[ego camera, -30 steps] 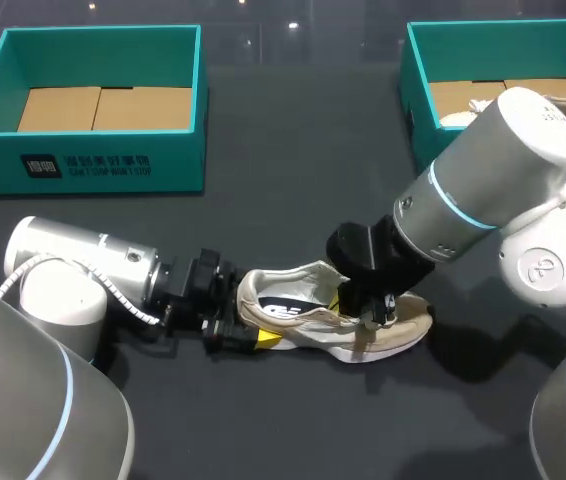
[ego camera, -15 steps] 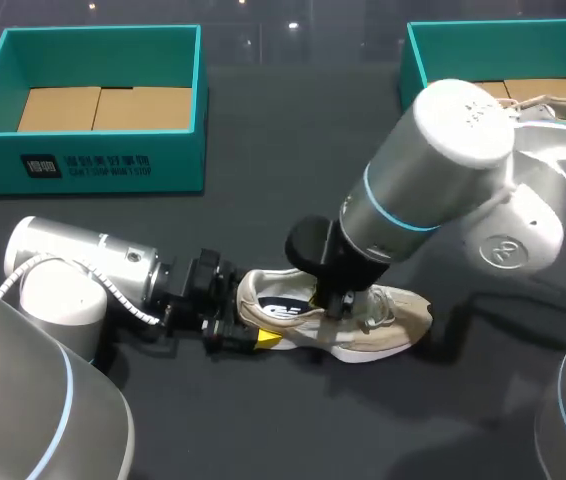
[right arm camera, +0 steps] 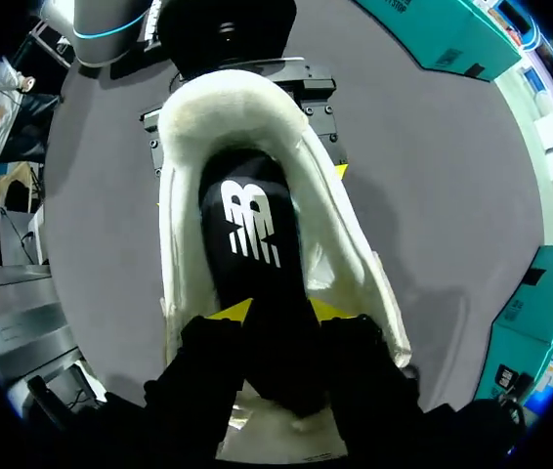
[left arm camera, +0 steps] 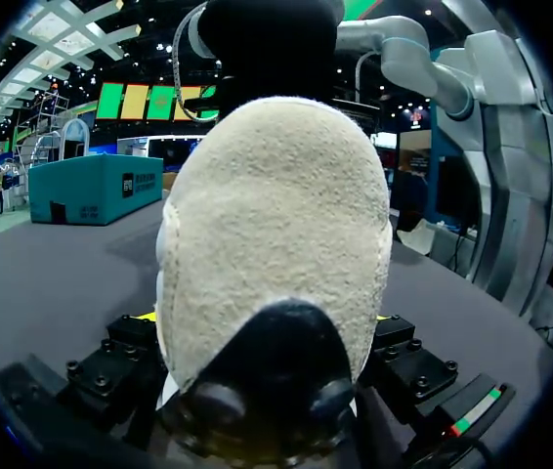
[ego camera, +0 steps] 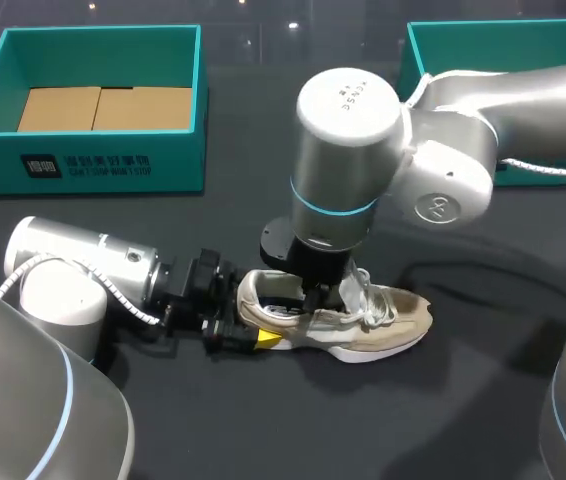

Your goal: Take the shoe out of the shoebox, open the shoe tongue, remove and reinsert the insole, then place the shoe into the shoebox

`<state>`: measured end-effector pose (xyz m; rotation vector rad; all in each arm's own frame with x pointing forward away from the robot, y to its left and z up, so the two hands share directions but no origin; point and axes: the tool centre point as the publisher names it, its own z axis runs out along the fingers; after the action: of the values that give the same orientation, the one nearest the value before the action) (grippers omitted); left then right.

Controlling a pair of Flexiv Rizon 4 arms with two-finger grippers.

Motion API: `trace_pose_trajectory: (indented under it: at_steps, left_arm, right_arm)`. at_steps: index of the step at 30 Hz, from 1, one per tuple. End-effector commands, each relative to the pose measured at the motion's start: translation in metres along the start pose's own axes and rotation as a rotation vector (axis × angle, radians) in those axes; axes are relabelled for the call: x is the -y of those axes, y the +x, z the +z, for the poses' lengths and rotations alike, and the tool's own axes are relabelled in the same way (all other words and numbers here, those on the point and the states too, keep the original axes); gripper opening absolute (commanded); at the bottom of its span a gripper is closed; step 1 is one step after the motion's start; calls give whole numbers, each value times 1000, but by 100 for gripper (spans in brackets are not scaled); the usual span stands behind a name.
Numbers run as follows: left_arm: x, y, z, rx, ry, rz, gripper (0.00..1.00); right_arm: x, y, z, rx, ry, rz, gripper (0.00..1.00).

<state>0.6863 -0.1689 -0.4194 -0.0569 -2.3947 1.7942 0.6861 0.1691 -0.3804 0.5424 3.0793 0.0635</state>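
Shoe (ego camera: pixel 363 325): beige sneaker, upright on its sole on the dark worktop (ego camera: pixel 263 420), just toward 6 o'clock from the middle in the head view. Heel points to 9 o'clock, toe to 3 o'clock. White laces lie loose over the midfoot.

Left gripper (ego camera: pixel 248 335): comes in low from 9 o'clock and is level with the worktop. It pinches the heel of the shoe from both sides. In the left wrist view the suede heel fills the space between my fingers, with a sliver of yellow tip at each flank.

Right gripper (right arm camera: pixel 278 313): hangs straight down over the shoe's opening, the arm reaching in from 2 o'clock. Its two yellow tips are pressed on the black insole (right arm camera: pixel 252 254) from either edge, near the insole's front end. The heel end of the insole sits inside the shoe, with its white logo facing up and the collar spread around it.

Shoeboxes: both teal. One shoebox (ego camera: pixel 93 160) is at 10 o'clock, open, with a cardboard floor showing. The other shoebox (ego camera: pixel 418 90) is at 2 o'clock, mostly hidden behind my right arm. Both stand well apart from the shoe.
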Motion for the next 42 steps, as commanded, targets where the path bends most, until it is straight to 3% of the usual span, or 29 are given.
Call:
trace_pose_trajectory:
  at_steps: [1, 9, 18, 22, 25, 27, 28, 36, 42]
  left_arm:
    - [-1, 0, -1, 1, -1, 0, 0]
    - [-1, 0, -1, 1, -1, 0, 0]
    - [-1, 0, -1, 1, -1, 0, 0]
    - [-1, 0, -1, 1, -1, 0, 0]
    - [-1, 0, -1, 1, -1, 0, 0]
    - [-1, 0, -1, 1, -1, 0, 0]
    - [-1, 0, -1, 1, -1, 0, 0]
    - [-1, 0, -1, 1, -1, 0, 0]
    - [-1, 0, -1, 1, -1, 0, 0]
  right_arm:
    - [1, -5, 14, -14, 16, 15, 36]
    - [9, -11, 29, -36, 12, 39, 46]
    - [1, 3, 50, -99, 22, -32, 44]
    - [1, 16, 56, -121, 28, -45, 38]
    - [3, 23, 57, -128, 28, -42, 27]
    - [5, 26, 59, -134, 25, -36, 16]
    - [5, 27, 59, -136, 21, -34, 0]
    - [9, 31, 48, -145, -16, -63, 0]
    - [17, 27, 26, -149, -135, -121, 0]
